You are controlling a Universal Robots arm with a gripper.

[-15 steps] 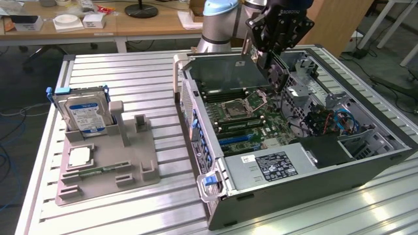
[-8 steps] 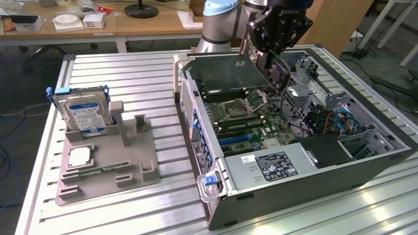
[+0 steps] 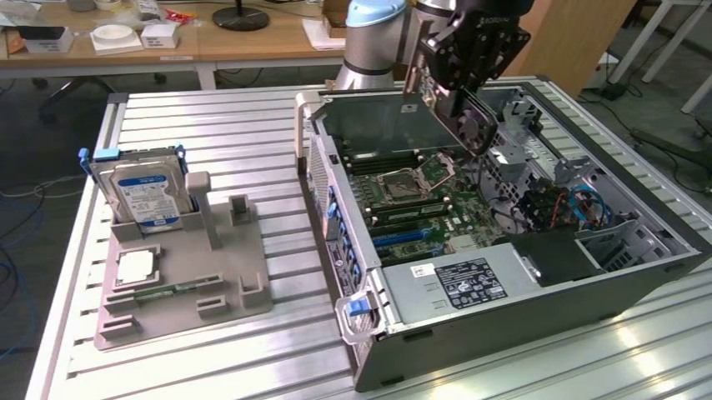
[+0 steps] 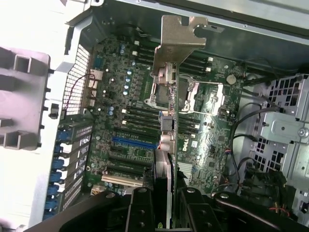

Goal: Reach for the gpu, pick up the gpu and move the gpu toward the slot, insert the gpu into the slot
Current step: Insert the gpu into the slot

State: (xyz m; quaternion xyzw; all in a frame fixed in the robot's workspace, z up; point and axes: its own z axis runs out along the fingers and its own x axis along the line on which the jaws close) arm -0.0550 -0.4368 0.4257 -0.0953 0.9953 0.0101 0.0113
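Note:
My gripper (image 3: 454, 87) hangs over the open computer case (image 3: 333, 208), shut on the gpu (image 3: 469, 125). The gpu is a dark card with a round fan face, held tilted above the motherboard (image 3: 428, 200). In the wrist view the gpu (image 4: 169, 145) shows edge-on between the two black fingers (image 4: 140, 210), with its silver end bracket (image 4: 177, 43) pointing away from the gripper (image 4: 165, 205). The blue slot (image 4: 134, 142) lies on the board beside the card's edge, with a gap between them. In the exterior view the slot (image 3: 403, 239) sits lower on the board, toward the power supply.
A silver power supply (image 3: 468, 279) fills the case's near corner, with cables and drive cages (image 3: 556, 200) on the exterior view's right. On the exterior view's left, a grey fixture (image 3: 239, 283) holds a blue-labelled hard drive (image 3: 142, 192), a processor chip (image 3: 136, 267) and a green memory stick (image 3: 167, 292).

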